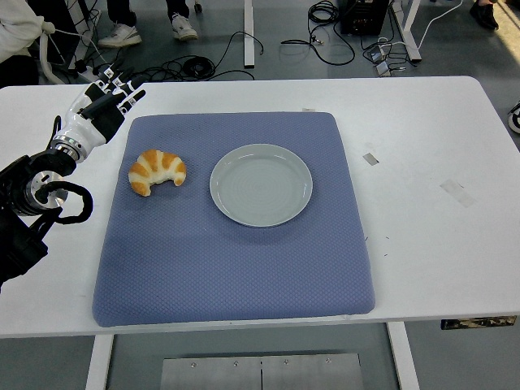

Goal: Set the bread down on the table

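Where the left arm [32, 195] enters from the left edge, we see jointed black segments with a looped cable, ending in a white-and-black left hand [97, 110]. Its fingers [122, 91] are extended and loosely spread, holding nothing, poised over the white table [422, 162] just beside the mat's far-left corner. To its right lies the mat [236, 268], a blue-grey padded square with rounded corners and a fine dimpled weave. On the mat's left part we find the bread [157, 171], a crescent-shaped croissant with a golden, ridged crust and paler bands, its tips pointing toward the near edge; it sits apart from the hand and well clear of any grasp. Just right of the bread, not touching it, rests the plate [261, 184], a round, smooth, pale grey-green dish with a raised rim; nothing lies in it. Further right, we note two small strips of tape [457, 192] on the bare tabletop.
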`<state>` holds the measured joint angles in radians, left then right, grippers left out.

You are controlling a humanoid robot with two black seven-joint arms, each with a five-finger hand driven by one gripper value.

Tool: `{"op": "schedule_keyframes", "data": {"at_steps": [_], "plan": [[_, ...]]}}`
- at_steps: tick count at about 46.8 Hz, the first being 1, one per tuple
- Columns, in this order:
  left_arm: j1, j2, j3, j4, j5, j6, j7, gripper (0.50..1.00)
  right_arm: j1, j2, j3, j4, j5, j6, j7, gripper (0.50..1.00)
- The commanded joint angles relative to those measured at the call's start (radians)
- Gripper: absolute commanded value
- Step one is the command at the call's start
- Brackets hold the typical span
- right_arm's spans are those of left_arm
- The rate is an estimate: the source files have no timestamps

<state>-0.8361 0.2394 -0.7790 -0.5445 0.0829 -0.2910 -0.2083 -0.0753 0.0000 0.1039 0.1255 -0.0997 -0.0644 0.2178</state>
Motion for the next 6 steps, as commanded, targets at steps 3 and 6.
{"op": "schedule_keyframes", "data": {"at_steps": [3, 6], "plan": [[0.000, 0.000, 0.000, 0.000, 0.000, 0.001, 0.000, 0.984, 0.000, 0.000, -0.001, -0.001, 0.000, 0.000, 0.000, 1.000], [0.000, 0.000, 0.000, 0.000, 0.000, 0.001, 0.000, 0.984, -0.001, 0.000, -0.001, -0.001, 0.000, 0.000, 0.000, 1.000]]}}
